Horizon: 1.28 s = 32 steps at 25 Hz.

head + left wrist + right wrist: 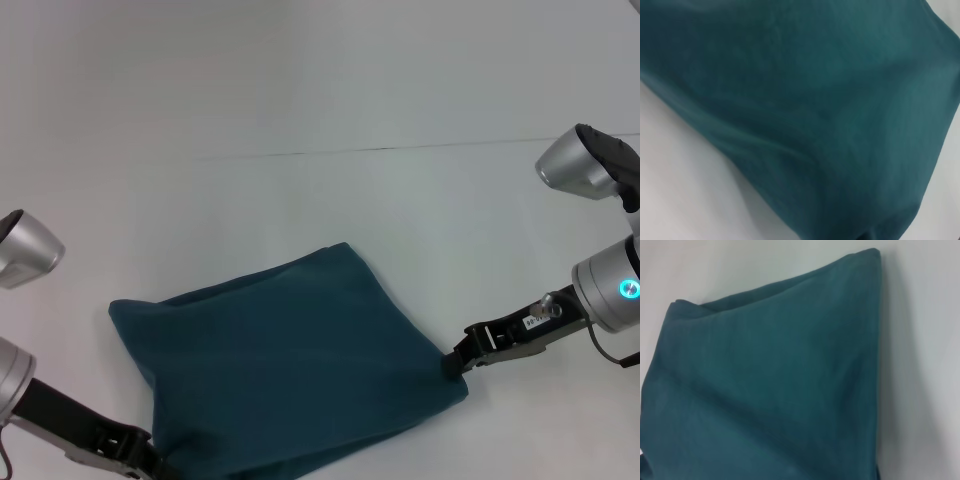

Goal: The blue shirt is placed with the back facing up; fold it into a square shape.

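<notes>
Plainly, blue shirt [285, 365] lies folded on white table [300, 100]; both grippers' grip unclear.

Both arms are reached inward from the frame's sides.
The left hand [150, 462] is set at the lower left edge; the right hand [458, 362] is extended from the right, at lower right.

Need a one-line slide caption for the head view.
Folded blue shirt on white table; left gripper and right gripper at its near corners.

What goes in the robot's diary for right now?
blue shirt: folded square | left end effector: near-left corner | right end effector: right corner
</notes>
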Available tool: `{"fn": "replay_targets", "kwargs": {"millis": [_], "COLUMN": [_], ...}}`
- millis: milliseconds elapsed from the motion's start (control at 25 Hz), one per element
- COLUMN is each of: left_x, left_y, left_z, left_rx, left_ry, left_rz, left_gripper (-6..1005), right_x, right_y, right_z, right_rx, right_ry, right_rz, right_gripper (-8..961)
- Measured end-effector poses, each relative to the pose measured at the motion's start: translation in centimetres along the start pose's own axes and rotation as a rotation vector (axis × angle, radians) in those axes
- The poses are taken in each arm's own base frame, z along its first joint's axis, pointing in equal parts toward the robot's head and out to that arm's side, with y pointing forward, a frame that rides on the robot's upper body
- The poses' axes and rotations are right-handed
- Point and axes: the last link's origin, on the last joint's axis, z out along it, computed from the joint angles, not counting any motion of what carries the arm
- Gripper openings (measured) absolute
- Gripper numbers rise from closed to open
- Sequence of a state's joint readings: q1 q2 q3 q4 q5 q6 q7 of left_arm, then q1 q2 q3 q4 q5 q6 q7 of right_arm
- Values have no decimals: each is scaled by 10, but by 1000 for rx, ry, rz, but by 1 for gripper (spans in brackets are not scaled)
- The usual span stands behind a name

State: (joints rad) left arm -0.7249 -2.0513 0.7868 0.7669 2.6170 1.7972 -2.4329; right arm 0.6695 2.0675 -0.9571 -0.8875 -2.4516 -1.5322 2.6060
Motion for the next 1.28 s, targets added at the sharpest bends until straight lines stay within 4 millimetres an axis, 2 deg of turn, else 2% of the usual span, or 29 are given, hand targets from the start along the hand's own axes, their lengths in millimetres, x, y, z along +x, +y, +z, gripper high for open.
{"fn": "replay_targets", "kwargs": {"millis": [880,1120,1280], "left_x": [2,12,24], "left_y": [-2,-1,-1], "left_z": [-2,-4,-8], "left_rx": [14,37,71], "left_ry": [8,35,76], "left_rz": [2,15,25], "left_gripper": [30,30,31], "right_x": [-1,-2,-2], "right_y": [-1,-11,-24], "right_z": [-4,-28,-50], "right_rx": [-5,-67,-90], "right_ry": [-2,-87,-153], "right_rz": [-13,10,38], "right_gripper": [1,82,263]}}
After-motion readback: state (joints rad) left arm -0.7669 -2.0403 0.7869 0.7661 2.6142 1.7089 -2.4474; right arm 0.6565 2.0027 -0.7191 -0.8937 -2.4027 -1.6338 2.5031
